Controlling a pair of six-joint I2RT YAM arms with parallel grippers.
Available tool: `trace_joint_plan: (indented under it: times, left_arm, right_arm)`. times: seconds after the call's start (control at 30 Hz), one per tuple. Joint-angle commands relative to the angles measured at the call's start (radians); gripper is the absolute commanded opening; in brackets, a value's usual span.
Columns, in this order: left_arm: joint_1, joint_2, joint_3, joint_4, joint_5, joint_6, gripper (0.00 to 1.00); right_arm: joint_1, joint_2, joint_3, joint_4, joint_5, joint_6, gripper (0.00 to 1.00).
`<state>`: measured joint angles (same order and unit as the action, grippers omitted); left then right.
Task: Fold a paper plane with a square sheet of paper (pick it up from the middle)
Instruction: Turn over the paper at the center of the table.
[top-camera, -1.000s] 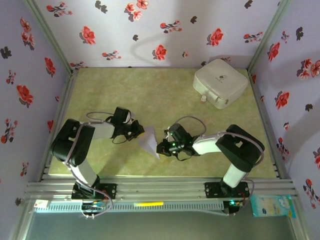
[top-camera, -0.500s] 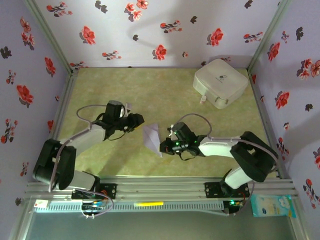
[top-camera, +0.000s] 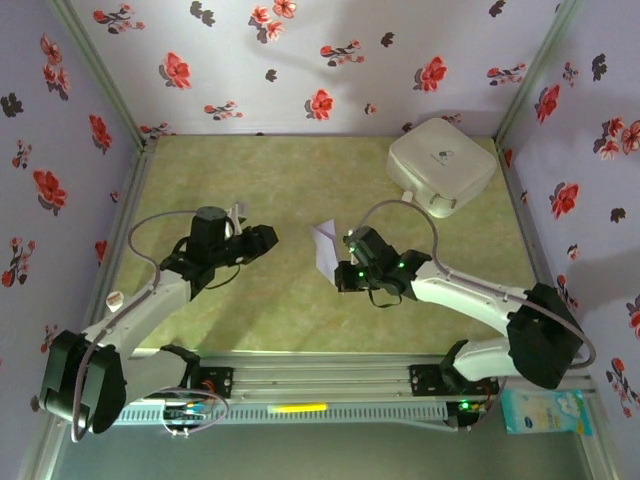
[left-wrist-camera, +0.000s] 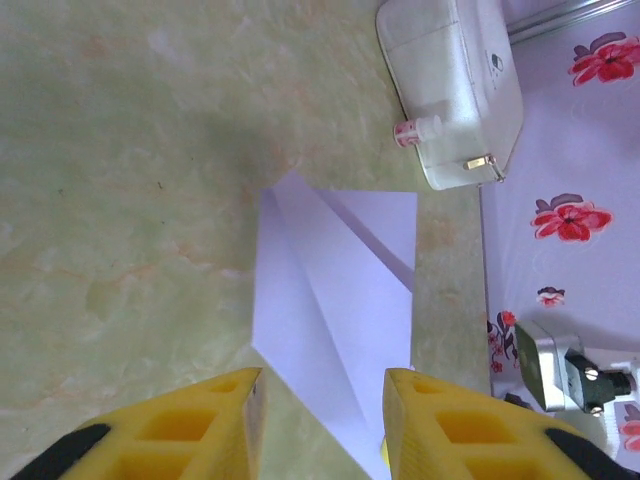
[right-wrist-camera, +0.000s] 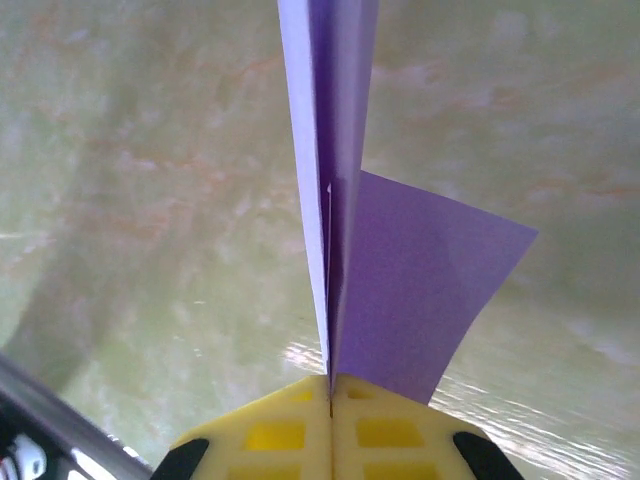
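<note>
Holding: right hand, yellow fingers pressed together on one end of the pale lavender folded paper dart.
Dart position: near the middle of the green marbled worktop, apparently lifted clear of it, sticking straight out from the right hand.
Other side: left hand, fingers apart, gripping nothing, facing the dart without touching.
Far right corner: white rounded plastic box.
</note>
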<state>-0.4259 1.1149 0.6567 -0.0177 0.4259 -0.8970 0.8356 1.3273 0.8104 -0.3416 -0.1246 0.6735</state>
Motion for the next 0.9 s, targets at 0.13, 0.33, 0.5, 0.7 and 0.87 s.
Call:
trace_joint_plan:
  times: [0.13, 0.33, 0.5, 0.7, 0.87]
  left_arm:
    - [0.006, -0.053, 0.002, -0.088, -0.027, 0.078, 0.36]
    - [0.006, -0.067, -0.011, -0.119, -0.073, 0.041, 0.35]
    - [0.008, -0.095, -0.023, -0.144, -0.106, 0.034, 0.35]
    - [0.022, -0.138, -0.028, -0.202, -0.165, 0.037, 0.35]
    - [0.04, -0.208, -0.038, -0.267, -0.241, 0.03, 0.36]
  right_arm:
    - [0.007, 0.009, 0.129, -0.264, 0.225, -0.116, 0.06]
    - [0.011, -0.007, 0.165, -0.368, 0.349, -0.12, 0.06]
    - [0.035, -0.003, 0.235, -0.514, 0.504, -0.167, 0.06]
    - [0.085, 0.149, 0.366, -0.735, 0.732, -0.128, 0.06]
    - [0.163, 0.299, 0.436, -0.791, 0.813, -0.122, 0.06]
